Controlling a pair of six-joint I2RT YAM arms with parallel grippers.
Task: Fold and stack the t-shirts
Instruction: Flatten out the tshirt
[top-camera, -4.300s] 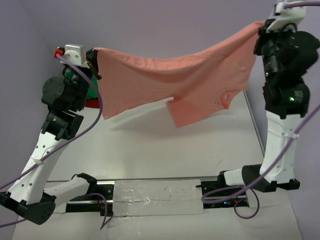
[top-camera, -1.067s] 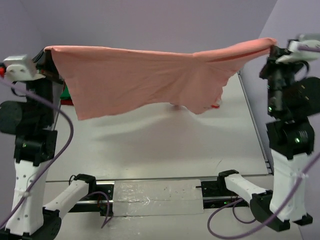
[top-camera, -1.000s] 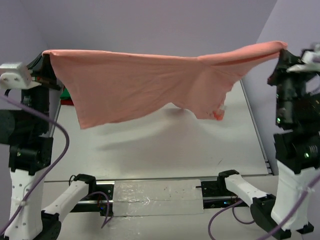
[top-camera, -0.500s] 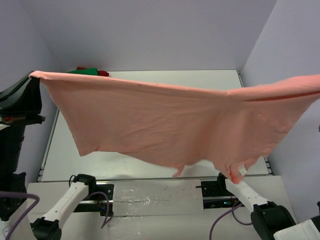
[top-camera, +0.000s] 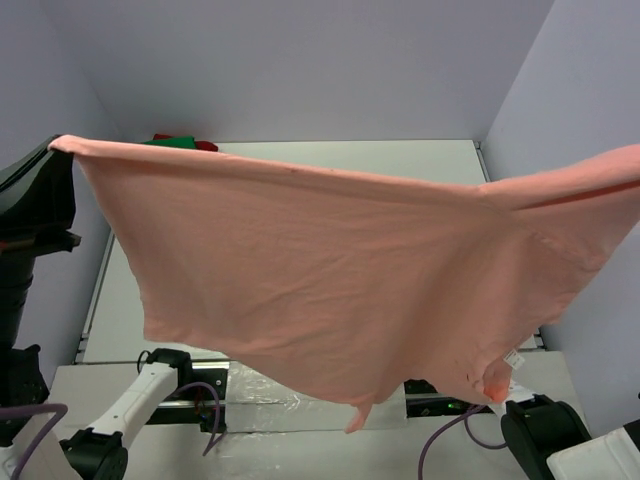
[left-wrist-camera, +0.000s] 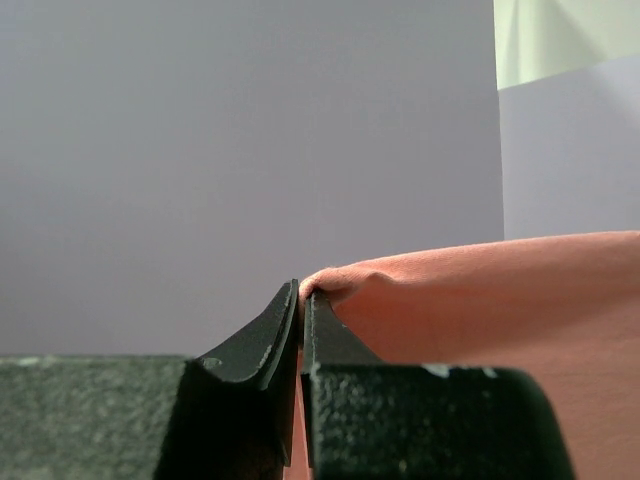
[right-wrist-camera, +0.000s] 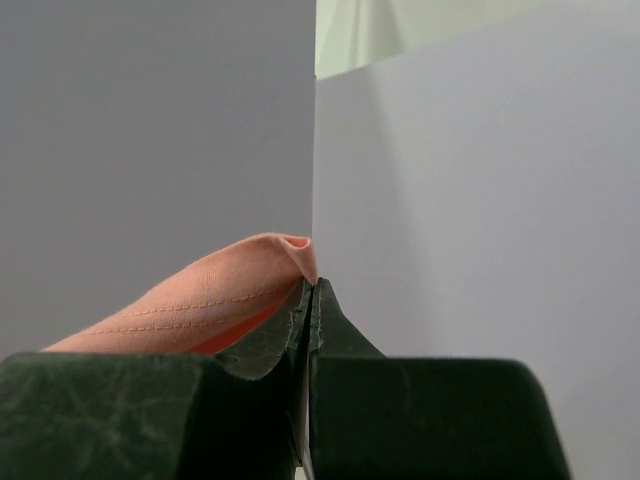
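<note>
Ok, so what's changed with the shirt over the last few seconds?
The left gripper and right gripper have moved apart and up toward the overhead camera, so the pink shirt, which sagged between them, now hangs stretched wide across that view. Neither let go: both stay clamped on its top edge. The green shirt and red shirt lie unmoved at the table's far left corner.

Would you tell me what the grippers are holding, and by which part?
The salmon-pink t-shirt: left gripper and right gripper pinch opposite ends of its upper edge.

Even, soft, bright light; no glare; wrist views sharp up close, bkgd plain.
</note>
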